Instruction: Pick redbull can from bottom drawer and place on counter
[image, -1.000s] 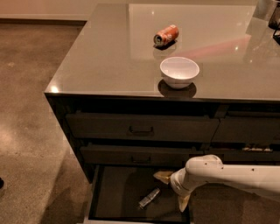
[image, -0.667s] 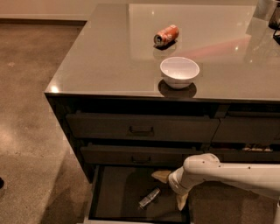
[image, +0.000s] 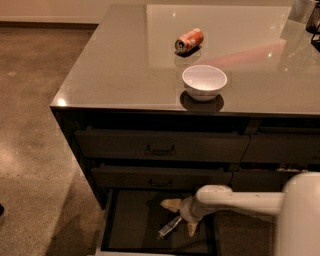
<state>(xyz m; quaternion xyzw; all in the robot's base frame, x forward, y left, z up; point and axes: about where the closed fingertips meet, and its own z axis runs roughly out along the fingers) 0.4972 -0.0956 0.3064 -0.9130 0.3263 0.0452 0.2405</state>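
Bottom drawer contains the redbull can, slim, silvery, lying near the front edge; the gripper is beside it, fingers spread.

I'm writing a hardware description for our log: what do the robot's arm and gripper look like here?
The arm is a smooth white tube with a bulky rounded white shell at the right. The gripper, over the open bottom drawer by the redbull can, has two pale tan tapered fingers. No cables or markings show.
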